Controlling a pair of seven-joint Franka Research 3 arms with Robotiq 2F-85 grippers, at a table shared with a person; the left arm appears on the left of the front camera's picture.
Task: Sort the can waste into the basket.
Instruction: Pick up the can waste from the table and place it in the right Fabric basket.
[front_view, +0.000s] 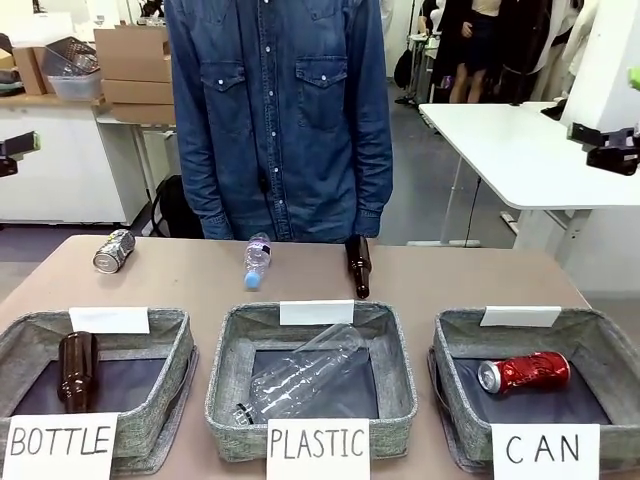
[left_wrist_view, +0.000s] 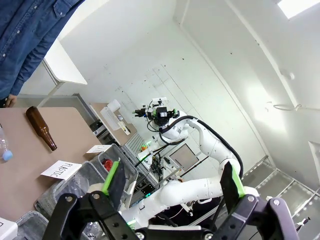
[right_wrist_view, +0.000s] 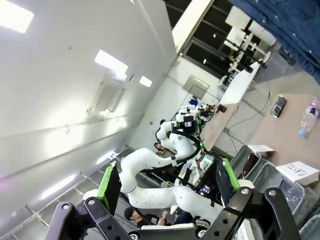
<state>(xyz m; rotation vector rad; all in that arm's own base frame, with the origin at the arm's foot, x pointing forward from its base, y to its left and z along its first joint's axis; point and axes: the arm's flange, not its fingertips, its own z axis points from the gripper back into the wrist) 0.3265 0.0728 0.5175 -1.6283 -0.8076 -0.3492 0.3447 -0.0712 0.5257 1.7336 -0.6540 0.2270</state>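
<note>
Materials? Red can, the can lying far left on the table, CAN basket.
Red can: metal, by its glossy sheen and silver end. Far-left can: likely metal too, duller grey, silver rim. CAN basket: grey woven fabric, matte, soft-looking walls.

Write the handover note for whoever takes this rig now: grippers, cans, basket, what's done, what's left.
Left gripper: open, empty, raised off the table.
Right gripper: open, empty, also raised.
Red can: lying on its side inside the CAN basket.
Grey can: on its side on the table, far left corner, near the person.
Done: one can sorted.
Left: pick up the grey can and put it in the CAN basket. The brown bottle and plastic bottle on the table are not part of this job.
</note>
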